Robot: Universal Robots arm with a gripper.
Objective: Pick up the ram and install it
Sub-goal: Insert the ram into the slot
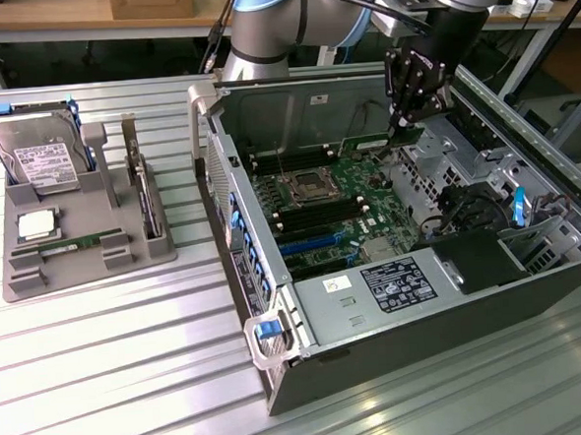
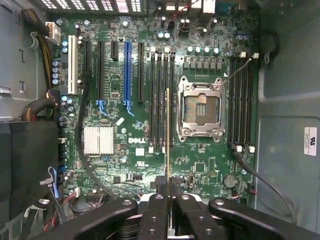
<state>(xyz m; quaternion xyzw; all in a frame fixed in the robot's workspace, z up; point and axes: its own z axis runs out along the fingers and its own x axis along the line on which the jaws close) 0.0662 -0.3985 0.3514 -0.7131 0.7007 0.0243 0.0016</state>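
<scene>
My gripper is shut on the ram, a thin stick seen edge-on with a gold-coloured edge. The stick hangs over the black memory slots beside the empty processor socket on the green motherboard. In the exterior view the gripper points down into the open computer case, above the far part of the motherboard.
A grey tray stands on the slatted metal table at the exterior view's left. It holds a silver hard drive, a square processor chip and another green stick. Cables and a black cover fill the case's right side.
</scene>
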